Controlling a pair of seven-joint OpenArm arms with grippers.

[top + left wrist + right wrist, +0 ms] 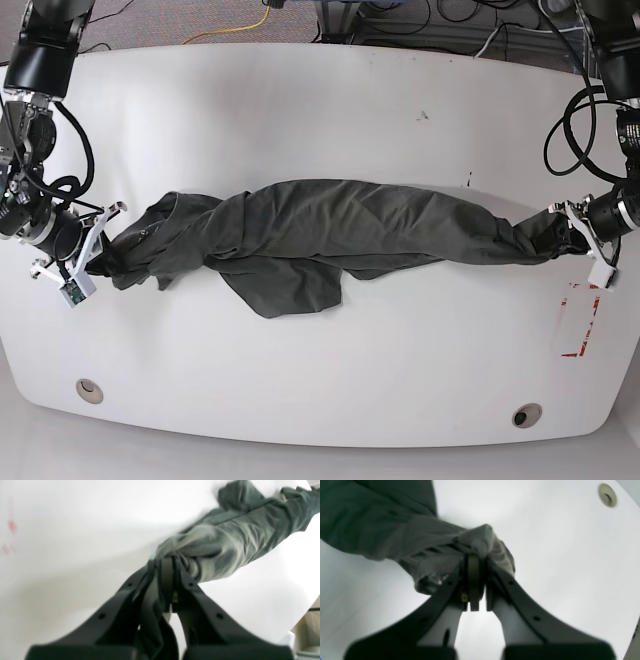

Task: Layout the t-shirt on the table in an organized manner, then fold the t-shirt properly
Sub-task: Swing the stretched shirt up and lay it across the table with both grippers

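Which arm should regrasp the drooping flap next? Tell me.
Probably right. Both arms are shut on the t-shirt ends, but the flap lies nearer the right fingers; the left fingers are far across the table.

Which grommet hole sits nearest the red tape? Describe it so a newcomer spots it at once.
Start at the glossy white table and follow its near edge. On the side with the red tape rectangle, the small round grommet hole sits below the tape; the other grommet hole is at the opposite corner.
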